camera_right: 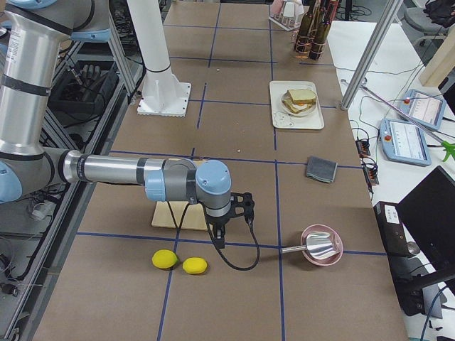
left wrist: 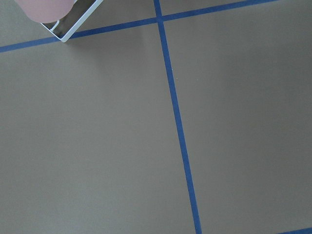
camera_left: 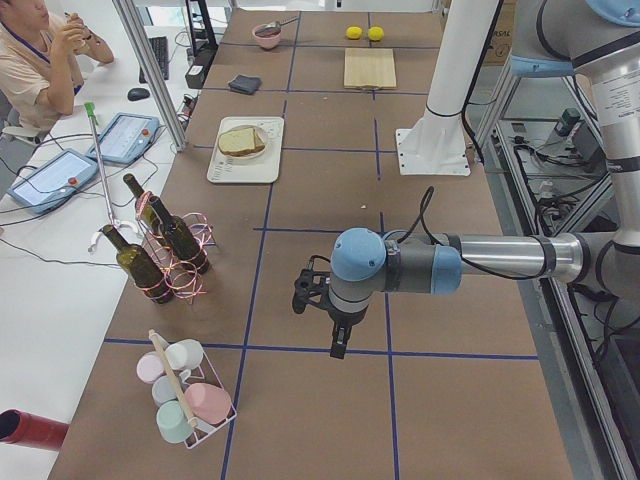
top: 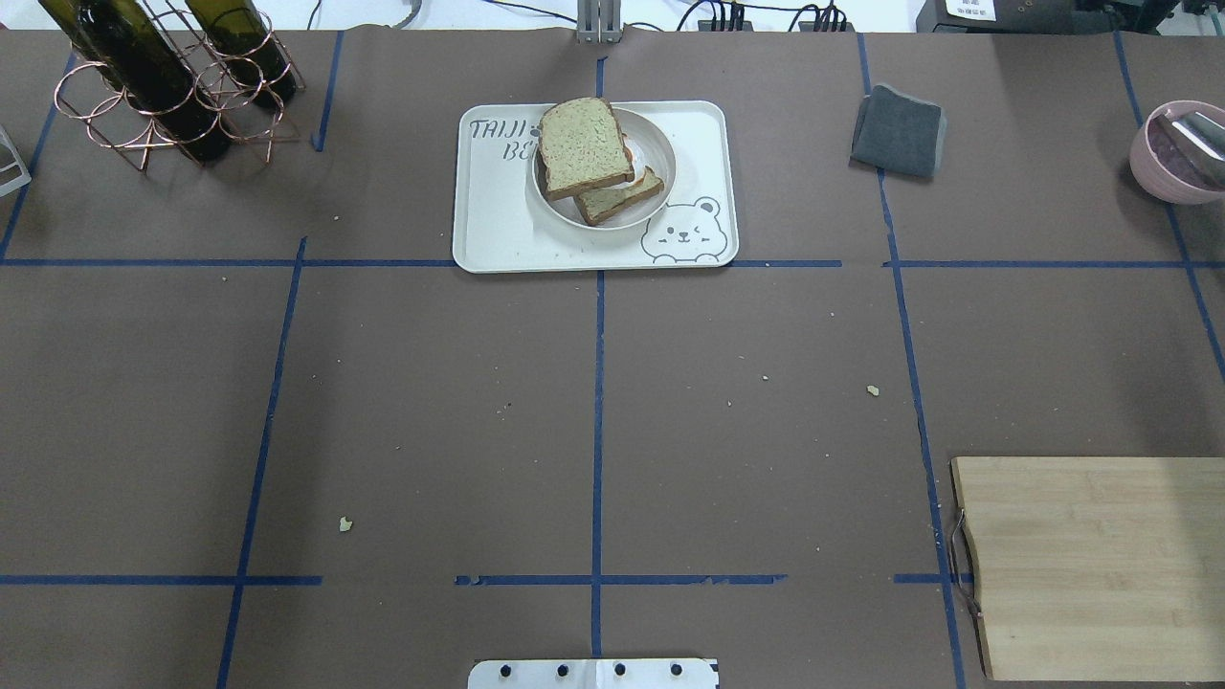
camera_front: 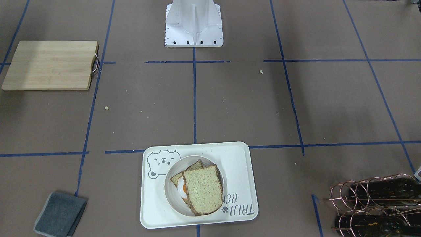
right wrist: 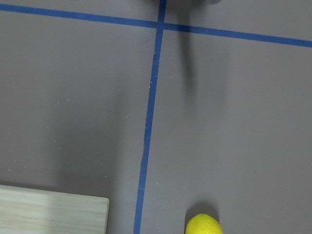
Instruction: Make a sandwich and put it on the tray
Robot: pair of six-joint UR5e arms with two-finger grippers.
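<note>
From where I stand the job looks finished. The sandwich [camera_front: 200, 189] sits assembled: two speckled bread slices with the fried egg [camera_front: 184, 188] peeking out between them, the top slice skewed off the lower one. It rests in the small round bowl [camera_front: 169, 192], and the bowl stands inside the tray [camera_front: 236, 164], just beside the bear drawing.

Neither arm is near it. The left gripper [camera_left: 338, 340] hangs over bare table near the wine rack [camera_left: 165, 262], well apart from the tray. The right gripper [camera_right: 220, 239] hangs at the table's other end, near the cutting board [camera_front: 49, 65] and two lemons [camera_right: 165, 259].

Both show only in the side views (small and edge-on), but their jaws are apart. I see nothing carried by either. I judge nothing essential remains, save perhaps squaring the top slice.
</note>
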